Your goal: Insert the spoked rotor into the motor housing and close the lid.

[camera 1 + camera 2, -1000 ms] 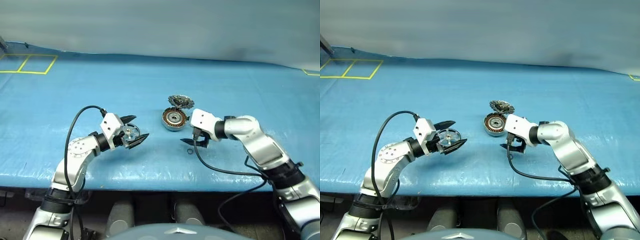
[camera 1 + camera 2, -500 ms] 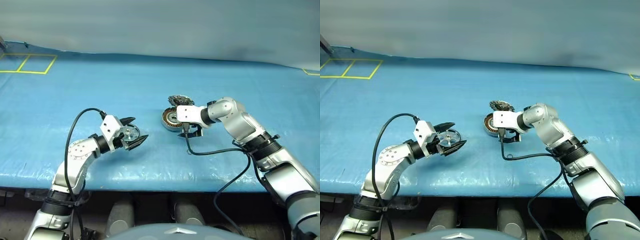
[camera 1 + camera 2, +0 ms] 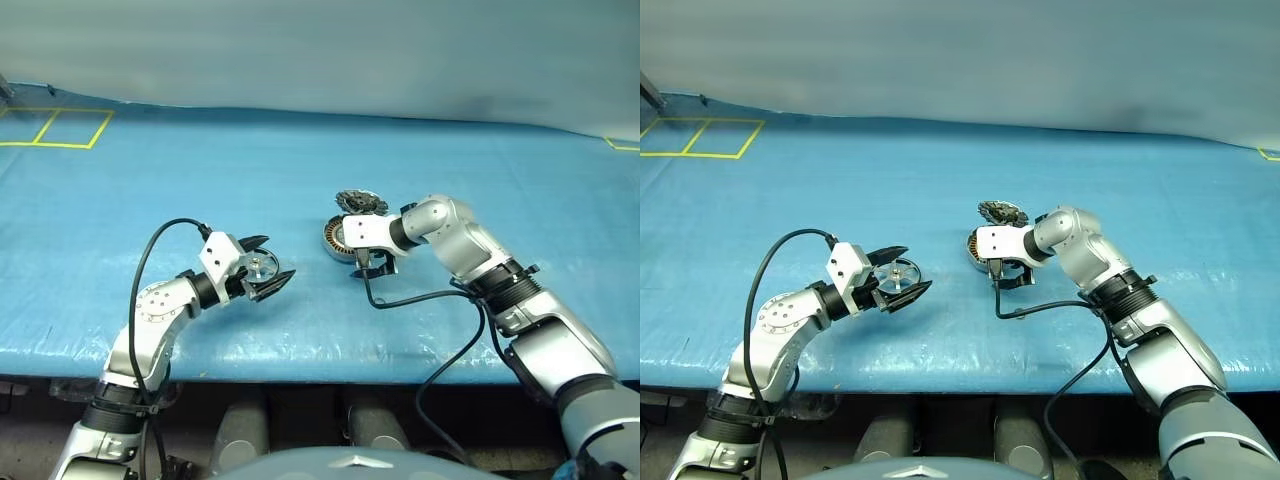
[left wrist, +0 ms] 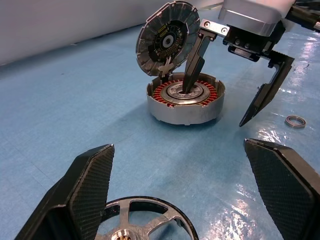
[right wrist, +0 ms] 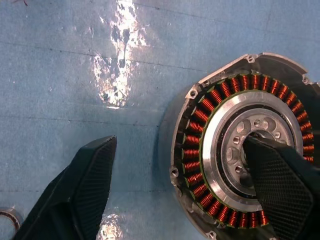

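1. While sitting on the blue table [image 3: 150,190] in the left eye view, near the middle: the motor housing [image 3: 343,240]. At its 1 o'clock, leaning on its far rim: the lid [image 3: 361,203]. Right over the housing's near edge, pointing down: the right gripper [image 3: 372,262], fingers apart. At the housing's 8 o'clock, a way off: the left gripper [image 3: 266,264], fingers wide apart, with the spoked rotor [image 3: 261,264] between them. Not clamped, just lying there.

2. Right eye view: same scene, nothing new to tell.

3. Left wrist view: rotor [image 4: 145,222] lying low between the two black fingers [image 4: 87,182], touching neither. Past it, the housing [image 4: 185,100] with red-brown windings, lid [image 4: 167,37] tipped up at its back. One finger of the right gripper [image 4: 225,82] poking into the housing's silver centre, the other outside. At the housing's 3 o'clock, a small ring [image 4: 295,121] on the table.

4. Right wrist view: housing [image 5: 240,145] seen from above. One finger [image 5: 282,187] over its centre, the other [image 5: 82,190] over bare table. Fingers apart, holding nothing.
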Action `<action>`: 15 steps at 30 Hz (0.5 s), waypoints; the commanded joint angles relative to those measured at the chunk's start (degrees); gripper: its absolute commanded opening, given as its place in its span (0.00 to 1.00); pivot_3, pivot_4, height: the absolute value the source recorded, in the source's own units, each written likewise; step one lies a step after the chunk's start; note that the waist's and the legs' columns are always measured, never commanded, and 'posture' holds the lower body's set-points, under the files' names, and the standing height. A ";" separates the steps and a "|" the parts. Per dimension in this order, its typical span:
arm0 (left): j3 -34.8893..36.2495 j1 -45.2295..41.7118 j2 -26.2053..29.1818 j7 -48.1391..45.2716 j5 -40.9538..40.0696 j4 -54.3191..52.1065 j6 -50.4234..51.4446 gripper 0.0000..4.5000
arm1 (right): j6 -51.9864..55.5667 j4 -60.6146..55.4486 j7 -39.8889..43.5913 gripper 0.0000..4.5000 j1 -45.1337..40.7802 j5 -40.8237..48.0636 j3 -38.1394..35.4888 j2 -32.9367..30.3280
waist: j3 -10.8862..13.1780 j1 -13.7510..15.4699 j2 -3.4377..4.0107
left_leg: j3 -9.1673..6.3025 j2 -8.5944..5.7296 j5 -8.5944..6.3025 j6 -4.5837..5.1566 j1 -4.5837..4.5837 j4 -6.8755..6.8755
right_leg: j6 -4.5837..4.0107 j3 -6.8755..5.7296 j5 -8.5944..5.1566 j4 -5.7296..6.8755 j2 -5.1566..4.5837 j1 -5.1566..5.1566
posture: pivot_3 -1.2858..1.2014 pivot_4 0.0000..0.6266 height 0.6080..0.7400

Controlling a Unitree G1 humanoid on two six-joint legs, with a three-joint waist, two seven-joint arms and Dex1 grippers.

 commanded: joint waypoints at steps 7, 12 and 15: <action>2.18 0.70 0.84 0.20 -0.33 -2.66 -1.29 1.00 | -0.69 0.15 1.19 0.68 -0.18 -0.11 -1.35 0.18 | 0.00 0.02 0.00 | -0.01 -0.01 0.00 0.00 -0.01 -0.01 | -0.01 0.00 0.00 0.00 -0.01 0.00 | 0.52 0.24 1.00; 3.38 1.07 1.55 0.23 -0.26 -2.90 -1.03 1.00 | 0.40 -7.04 -0.24 0.52 3.27 0.47 -2.82 -0.11 | -0.01 -0.01 0.00 | -0.03 0.00 -0.01 -0.01 -0.01 -0.04 | 0.02 -0.02 0.01 0.00 0.00 -0.01 | 0.52 0.24 1.00; 4.02 1.44 2.10 0.44 -0.14 -3.05 -0.78 1.00 | 1.74 -13.16 -1.35 0.52 6.42 0.58 -3.33 0.33 | -0.01 -0.08 -0.01 | -0.03 0.01 -0.01 -0.01 0.01 -0.08 | 0.06 -0.04 0.03 0.01 0.01 -0.03 | 0.52 0.24 1.00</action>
